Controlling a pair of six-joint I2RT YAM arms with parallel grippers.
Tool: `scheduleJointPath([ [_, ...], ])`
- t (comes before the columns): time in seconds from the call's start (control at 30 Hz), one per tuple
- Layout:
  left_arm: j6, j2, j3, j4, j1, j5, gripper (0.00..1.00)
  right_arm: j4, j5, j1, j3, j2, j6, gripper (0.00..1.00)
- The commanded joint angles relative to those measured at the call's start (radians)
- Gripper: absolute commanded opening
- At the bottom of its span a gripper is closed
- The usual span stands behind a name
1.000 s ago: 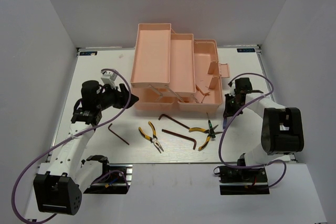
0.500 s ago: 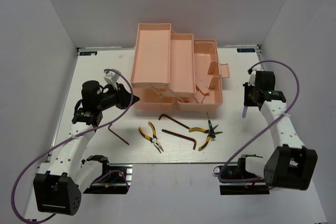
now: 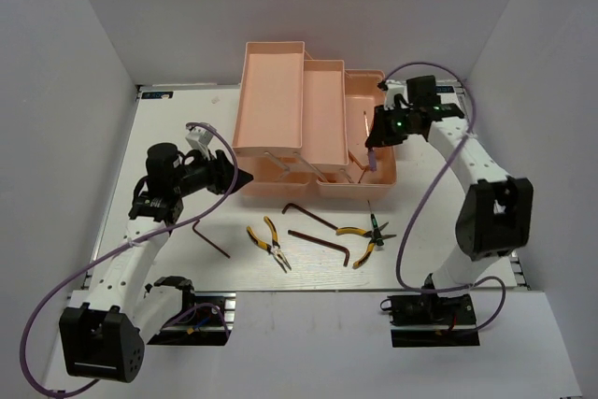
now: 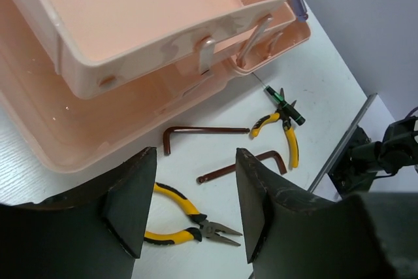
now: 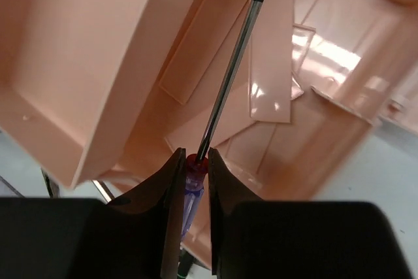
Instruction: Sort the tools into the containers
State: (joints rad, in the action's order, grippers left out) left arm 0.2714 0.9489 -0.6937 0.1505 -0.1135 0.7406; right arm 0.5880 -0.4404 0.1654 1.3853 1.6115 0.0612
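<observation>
right gripper (image 5: 191,161) clamped on a screwdriver (image 5: 228,76) above the toolbox (image 3: 271,91)
left gripper (image 4: 192,207) gapes wide, empty, beside the toolbox; hex keys (image 3: 310,216) and pliers (image 3: 269,243) lie toward the near edge of the table (image 3: 187,109).

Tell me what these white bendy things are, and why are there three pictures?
They are robot arms, the left arm and the right arm, on a white table. One picture looks down from above; the other two come from a camera on each wrist. A pink toolbox stands open, trays spread out. Before it lie three bent brown keys, two yellow-handled pliers and a green-handled screwdriver. The right tool pinches a thin screwdriver with a bluish handle over the toolbox. The left tool is open and empty.
</observation>
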Motion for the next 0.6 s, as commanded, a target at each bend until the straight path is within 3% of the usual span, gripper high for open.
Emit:
scheduleJointPath([
  [0.0, -0.021, 0.017, 0.011, 0.041, -0.005, -0.052, 0.62, -0.001, 0.015, 0.039, 0.121, 0.103, -0.055, 0.04],
  [0.07, -0.021, 0.031, -0.007, 0.063, -0.005, -0.076, 0.62, 0.01, 0.068, 0.052, 0.133, 0.123, -0.054, 0.2],
  [0.1, -0.03, 0.043, -0.007, 0.081, -0.005, -0.099, 0.62, 0.006, 0.087, 0.059, 0.133, 0.126, -0.054, 0.35],
  [0.17, -0.031, 0.044, -0.016, 0.099, -0.005, -0.13, 0.62, -0.007, 0.098, 0.063, 0.104, 0.104, -0.04, 0.45],
  [0.3, -0.031, 0.053, -0.026, 0.138, -0.005, -0.205, 0.6, -0.059, 0.117, 0.056, 0.014, -0.001, -0.003, 0.47],
  [0.37, -0.031, 0.053, -0.026, 0.159, -0.005, -0.272, 0.52, -0.048, 0.12, 0.053, -0.06, -0.097, 0.057, 0.47],
  [0.4, -0.031, 0.053, -0.038, 0.185, -0.005, -0.302, 0.49, -0.04, 0.121, 0.052, -0.078, -0.151, 0.071, 0.44],
  [0.43, -0.031, 0.053, -0.038, 0.204, -0.005, -0.379, 0.33, -0.033, 0.059, 0.051, -0.122, -0.204, 0.163, 0.38],
  [0.47, -0.017, 0.053, -0.049, 0.222, -0.005, -0.415, 0.25, 0.052, 0.022, 0.052, -0.162, -0.228, 0.208, 0.36],
  [0.53, -0.003, 0.053, -0.049, 0.245, -0.005, -0.478, 0.15, 0.186, -0.108, 0.059, -0.222, -0.32, 0.393, 0.32],
  [0.57, 0.006, 0.053, -0.049, 0.245, -0.005, -0.487, 0.15, 0.269, -0.132, 0.059, -0.294, -0.361, 0.434, 0.29],
])
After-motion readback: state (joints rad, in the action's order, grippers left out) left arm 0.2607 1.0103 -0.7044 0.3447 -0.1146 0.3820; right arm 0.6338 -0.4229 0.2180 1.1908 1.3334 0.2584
